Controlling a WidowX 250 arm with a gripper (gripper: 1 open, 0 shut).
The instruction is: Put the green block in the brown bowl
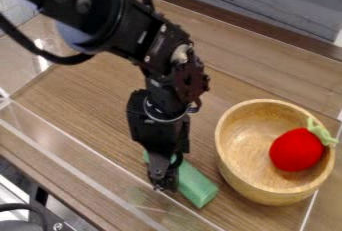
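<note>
The green block [197, 188] lies flat on the wooden table near the front edge, its left end hidden behind my gripper [163, 175]. The black gripper points straight down over that end, fingers low at table height on either side of the block; it is open. The brown bowl [242, 163] sits just right of the block, a tan wooden bowl with a thick rim, and it holds a round red fruit-like ball [298, 150].
A clear plastic barrier [54, 155] runs along the front and left edge of the table. The black arm [120, 25] reaches in from the upper left. A grey wall edge [267, 5] borders the table at the back.
</note>
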